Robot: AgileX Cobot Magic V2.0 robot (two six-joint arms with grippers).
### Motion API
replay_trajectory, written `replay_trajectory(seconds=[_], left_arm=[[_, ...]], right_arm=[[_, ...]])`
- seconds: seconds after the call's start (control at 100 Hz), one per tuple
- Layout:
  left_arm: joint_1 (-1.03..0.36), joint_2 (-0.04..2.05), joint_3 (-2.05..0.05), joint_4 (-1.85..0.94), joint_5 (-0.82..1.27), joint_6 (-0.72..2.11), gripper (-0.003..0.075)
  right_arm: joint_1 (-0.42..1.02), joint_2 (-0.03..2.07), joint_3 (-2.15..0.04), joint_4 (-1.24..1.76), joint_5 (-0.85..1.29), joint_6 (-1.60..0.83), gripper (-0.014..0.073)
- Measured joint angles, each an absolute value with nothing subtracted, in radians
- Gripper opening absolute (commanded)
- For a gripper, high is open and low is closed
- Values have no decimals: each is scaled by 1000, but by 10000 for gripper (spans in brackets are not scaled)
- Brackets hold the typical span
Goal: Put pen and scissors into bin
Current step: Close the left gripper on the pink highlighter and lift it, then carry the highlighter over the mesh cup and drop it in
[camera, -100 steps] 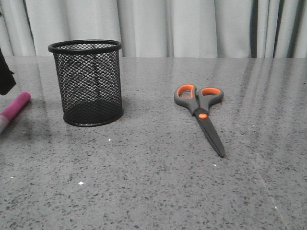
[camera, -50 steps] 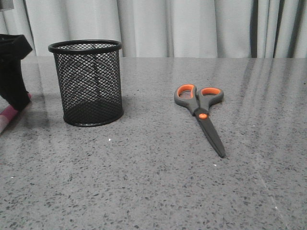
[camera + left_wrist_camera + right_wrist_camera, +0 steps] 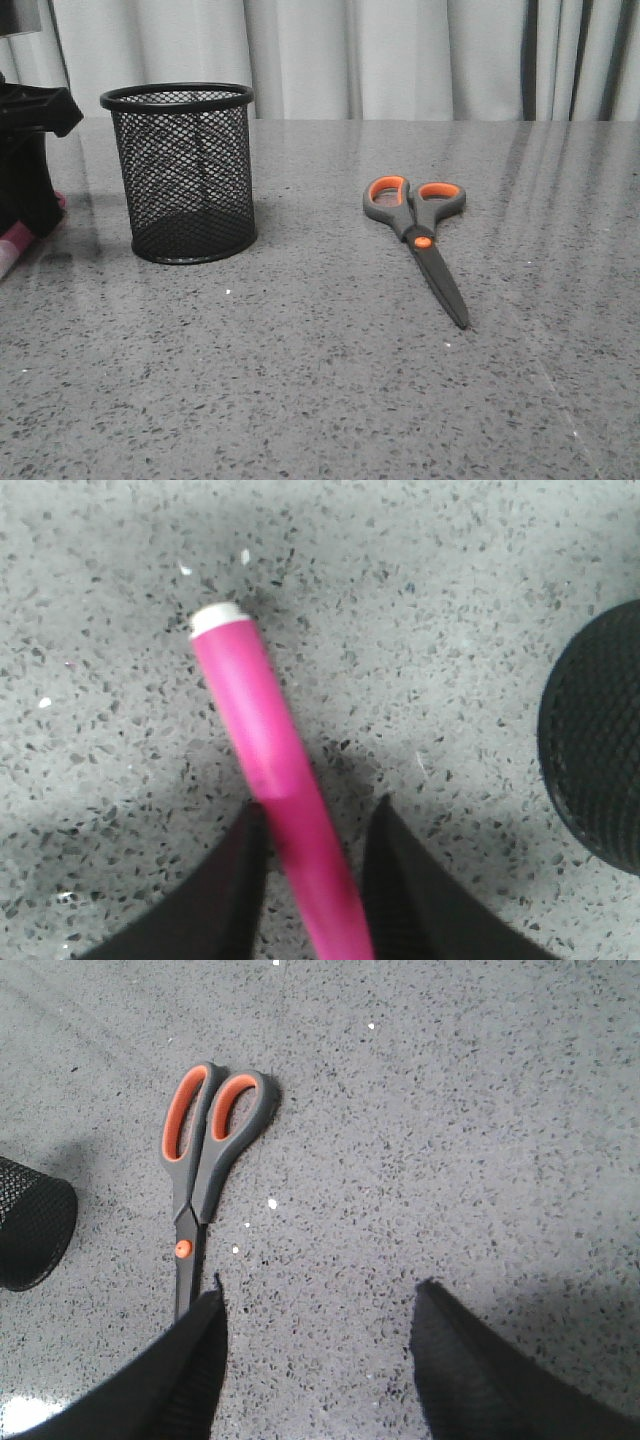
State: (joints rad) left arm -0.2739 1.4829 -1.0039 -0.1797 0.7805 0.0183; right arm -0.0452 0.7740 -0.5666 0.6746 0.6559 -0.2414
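The step in hand was the pick-up of the pen. In the left wrist view the left pincer stood low over the speckled grey table, its two dark fingers apart and straddling the magenta barrel; whether either pad already touched the pen could not be told. The pen lay flat, its white tip toward the upper left of that frame, with the bin at the right edge. In the front view only a pink sliver of the pen showed at the far left edge, behind the black bulk of the left arm, just left of the upright mesh bin.

The scissors lay untouched at centre right of the front view, handles away from the camera, blades shut. The right pincer hung above the table with its fingers wide apart, holding nothing.

Judged from this, the next move called for closing on the barrel, lifting it clear, and carrying it over the bin's rim.
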Motion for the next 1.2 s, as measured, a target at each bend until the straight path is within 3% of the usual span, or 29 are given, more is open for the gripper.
replay_trajectory(seconds=[0.13,0.2,0.51,0.82,1.01,1.2], left_arm=[[-274,1483,-1005,-180,778,17,55],[-274,1483,-1005,-173,775,15,-20],[-274,1467,-1008,-124,773,13,-22],[-293,1224,-1008,-104,651,13,-22],[-405,1121,-1008,-155,480,20,-22],[-577,1145,-1002,-157,281,28,-22]], right_arm=[[-45,774,-567,675,656,-241,370],[-45,774,-567,675,652,-241,370],[-45,774,-567,675,648,-241,370],[-45,774,-567,675,639,-241,370],[-45,774,-567,675,638,-241,370],[-45,774,-567,675,638,-241,370]])
